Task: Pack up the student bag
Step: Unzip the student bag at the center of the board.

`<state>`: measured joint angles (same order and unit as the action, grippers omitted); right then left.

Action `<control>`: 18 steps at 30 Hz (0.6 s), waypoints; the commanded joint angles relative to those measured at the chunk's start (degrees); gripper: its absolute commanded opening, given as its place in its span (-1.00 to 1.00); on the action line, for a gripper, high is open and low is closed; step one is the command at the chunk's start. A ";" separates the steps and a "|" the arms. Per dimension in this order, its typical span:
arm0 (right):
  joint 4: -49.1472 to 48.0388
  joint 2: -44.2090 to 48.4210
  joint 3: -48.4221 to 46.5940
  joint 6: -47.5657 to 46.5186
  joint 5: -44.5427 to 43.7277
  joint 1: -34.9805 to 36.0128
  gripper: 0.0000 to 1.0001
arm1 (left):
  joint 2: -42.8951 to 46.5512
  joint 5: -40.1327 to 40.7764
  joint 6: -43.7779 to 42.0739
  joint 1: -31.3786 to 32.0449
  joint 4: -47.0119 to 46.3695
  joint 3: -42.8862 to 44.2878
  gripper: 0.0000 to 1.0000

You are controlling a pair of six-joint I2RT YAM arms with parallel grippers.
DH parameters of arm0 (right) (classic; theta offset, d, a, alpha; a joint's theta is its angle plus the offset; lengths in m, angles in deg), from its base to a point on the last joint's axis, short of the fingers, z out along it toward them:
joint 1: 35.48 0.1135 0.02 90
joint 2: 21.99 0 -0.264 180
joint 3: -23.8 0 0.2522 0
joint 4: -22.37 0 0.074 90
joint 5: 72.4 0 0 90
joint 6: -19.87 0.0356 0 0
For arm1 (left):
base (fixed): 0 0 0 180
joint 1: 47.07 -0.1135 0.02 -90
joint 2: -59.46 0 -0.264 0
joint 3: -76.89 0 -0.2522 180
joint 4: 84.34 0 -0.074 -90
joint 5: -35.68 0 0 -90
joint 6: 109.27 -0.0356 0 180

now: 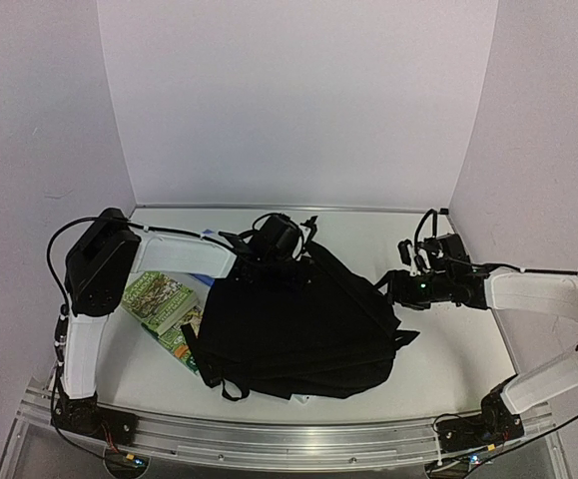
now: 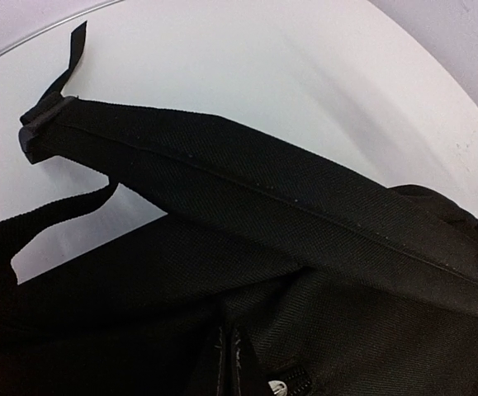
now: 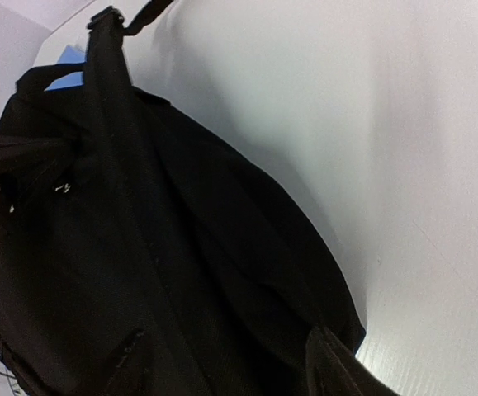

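Note:
The student bag, a big soft black backpack, lies flat mid-table with a strap running across it. At the bag's far top edge, my left gripper is shut, pinching a fold of its fabric. In the left wrist view the fingers are pressed together on the cloth, with a zipper pull beside them and a strap crossing above. My right gripper is at the bag's right edge. Its fingers stand wide apart over the bag, gripping nothing.
Two green-covered books lie left of the bag, partly under its edge, with something blue beside them. White walls close off the back and both sides. An aluminium rail runs along the near edge.

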<state>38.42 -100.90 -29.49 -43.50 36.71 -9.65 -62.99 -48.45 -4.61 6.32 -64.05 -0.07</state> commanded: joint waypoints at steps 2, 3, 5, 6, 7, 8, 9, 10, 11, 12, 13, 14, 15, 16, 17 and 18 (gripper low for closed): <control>1.54 2.36 -1.75 -4.76 3.73 0.24 0.46 | 6.10 -7.54 4.86 -2.59 -4.79 -2.78 -1.00; 1.75 1.57 -2.00 -5.00 3.52 0.27 0.52 | 6.09 -7.90 5.00 -2.71 -4.84 -2.79 -0.99; 2.44 -0.14 -2.44 -5.26 2.99 0.24 0.61 | 5.93 -8.15 5.11 -2.83 -4.72 -2.63 -1.00; 2.66 -0.83 -2.48 -5.27 2.10 0.26 0.69 | 5.91 -8.15 5.20 -2.91 -4.73 -2.58 -0.99; 2.72 -1.51 -2.48 -5.28 0.75 0.27 0.75 | 5.91 -8.14 5.21 -2.93 -4.75 -2.53 -1.00; 2.72 -2.10 -2.48 -5.58 0.37 0.28 0.77 | 5.95 -8.15 5.21 -2.94 -4.76 -2.53 -1.00; 2.73 -2.84 -2.63 -5.92 0.48 0.25 0.78 | 5.99 -8.07 5.25 -2.94 -4.69 -2.60 -1.00; 2.73 -3.64 -2.76 -6.09 1.12 0.25 0.78 | 6.00 -8.07 5.22 -2.94 -4.79 -2.61 -0.99; 2.53 -4.47 -2.90 -6.27 2.09 0.23 0.74 | 6.12 -8.02 5.17 -2.93 -4.85 -2.64 -1.00; 2.37 -5.35 -2.98 -6.32 3.20 0.27 0.72 | 6.16 -7.95 5.13 -2.98 -4.85 -2.69 -1.00; 1.94 -6.44 -3.09 -6.21 4.54 0.20 0.63 | 6.24 -7.77 5.12 -2.94 -4.81 -2.78 -1.00; 1.66 -7.19 -3.17 -6.10 5.06 0.25 0.49 | 6.34 -7.45 5.08 -2.94 -4.84 -2.91 -1.00; 1.47 -7.76 -3.18 -5.95 5.63 0.28 0.35 | 6.48 -6.91 5.11 -2.94 -4.88 -3.07 -1.00; 1.23 -8.02 -3.14 -5.60 5.89 0.26 0.16 | 6.70 -6.47 5.16 -2.94 -4.87 -3.30 -1.00; 0.95 -8.09 -2.96 -5.00 5.63 0.23 -0.15 | 6.96 -4.82 5.35 -2.96 -4.97 -3.66 -0.99; 0.87 -8.09 -2.90 -4.83 5.13 0.25 -0.22 | 7.18 -3.65 5.48 -2.95 -4.99 -3.95 -0.99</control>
<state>40.12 -108.14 -30.85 -49.11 40.82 -9.65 -60.37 -55.62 0.28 3.47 -66.78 -2.63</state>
